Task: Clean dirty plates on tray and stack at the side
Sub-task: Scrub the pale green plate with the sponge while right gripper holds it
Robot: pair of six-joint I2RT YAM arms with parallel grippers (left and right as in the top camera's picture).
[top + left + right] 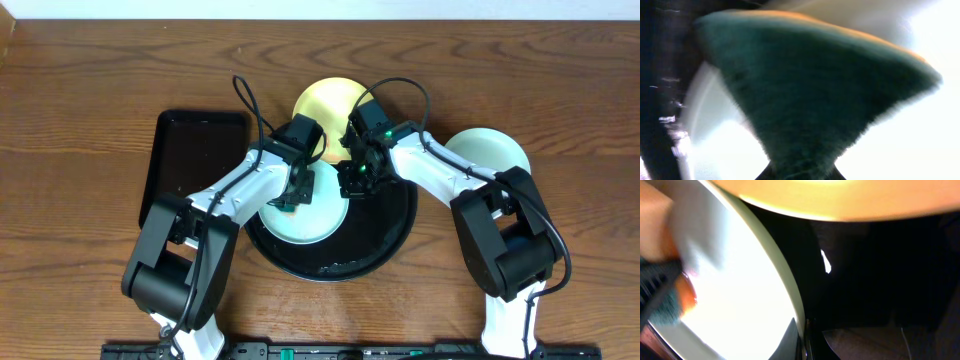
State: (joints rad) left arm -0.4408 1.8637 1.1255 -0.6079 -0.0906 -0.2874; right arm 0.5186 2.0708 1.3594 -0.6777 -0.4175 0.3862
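Holds sponge in left gripper, directly over plate on tray at mid-desk; pinches plate's rim on side toward desk's right edge in right gripper; leaves left arm nearer for scrubbing.

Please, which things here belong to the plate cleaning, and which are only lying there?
For the job: round black tray, mint plate on it, yellow plate, mint plate on the right, green sponge.
Lying about: rectangular black tray.

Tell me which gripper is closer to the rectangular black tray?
Left. The left gripper, holding a sponge over the mint plate, is on the side toward the rectangular tray; the right gripper is at that plate's far edge.
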